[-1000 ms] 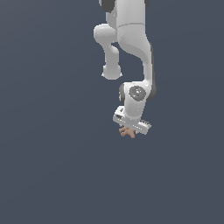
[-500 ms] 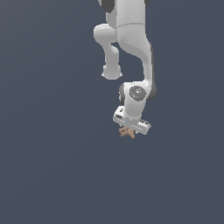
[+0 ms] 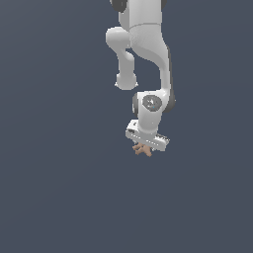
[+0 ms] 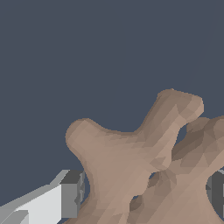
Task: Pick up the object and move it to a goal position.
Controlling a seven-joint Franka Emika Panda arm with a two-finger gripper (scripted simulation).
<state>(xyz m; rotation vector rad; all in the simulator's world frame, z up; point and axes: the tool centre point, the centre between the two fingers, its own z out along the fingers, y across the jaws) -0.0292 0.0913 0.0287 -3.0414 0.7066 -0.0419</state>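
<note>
Your pincer (image 3: 144, 147) sits just below the centre of the exterior frame, and it looks clenched on the object (image 3: 142, 149): in the wrist view a pale finger (image 4: 48, 199) presses in from the lower left of the frame, a dark pad shows at the right edge, and the tan crossed bars of the object (image 4: 144, 170) fill the space between them. In the exterior view the object pokes out just under the white pincer body, a little towards the exterior view's left. You cannot tell from either frame whether it rests on the desk (image 3: 59, 197) or hangs clear of it; the grey surface gives no shadow to judge by.

The step in hand appears to be the grasp or the start of the carry. No goal marker shows, so your next move calls for a steady lift with the grip kept firm, then travel to the goal.
</note>
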